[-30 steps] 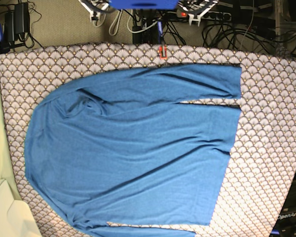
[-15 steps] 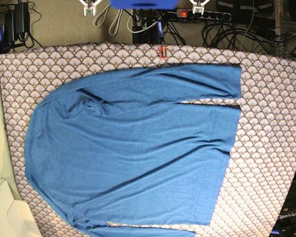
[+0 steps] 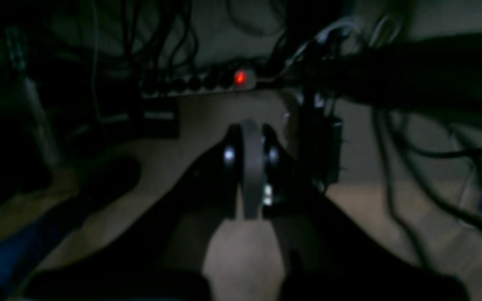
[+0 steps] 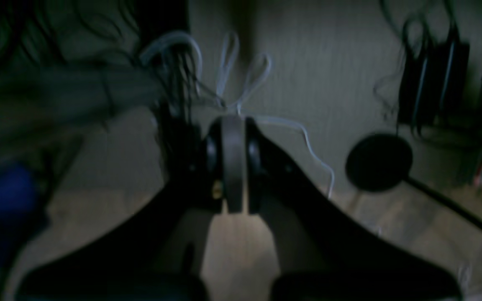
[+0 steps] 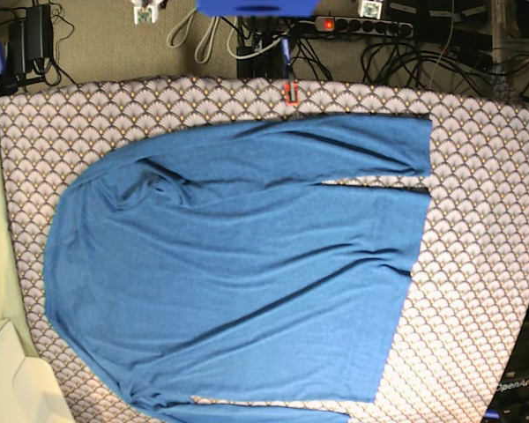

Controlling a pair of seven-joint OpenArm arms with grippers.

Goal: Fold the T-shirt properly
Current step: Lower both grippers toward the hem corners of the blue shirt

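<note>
**Both grippers clenched, shirt flat on the table**

The left gripper (image 3: 251, 167) and right gripper (image 4: 233, 163) are clenched on nothing, above the floor beyond the table's far edge. The T-shirt (image 5: 238, 273) lies spread across the scallop-patterned table cloth (image 5: 485, 264), sleeve along the far side.

The right wrist view is dim and blurred. The right gripper (image 4: 233, 167) sits at the centre, its two dark fingers (image 4: 211, 161) pressed flat against each other with nothing between them. It hangs over a bare floor (image 4: 329, 83), pale grey-brown, not over cloth. At 12 o'clock from the gripper, thin white cable loops (image 4: 241, 79) lie on the floor, one strand trailing off toward 3 o'clock. At 3 o'clock lies a round black disc (image 4: 378, 162) with a dark cord running toward 4 o'clock. At 2 o'clock sits a black box (image 4: 431, 90) among tangled wires. At 9 o'clock, a blurred blue shape (image 4: 2, 200) fills the frame's edge.
</note>
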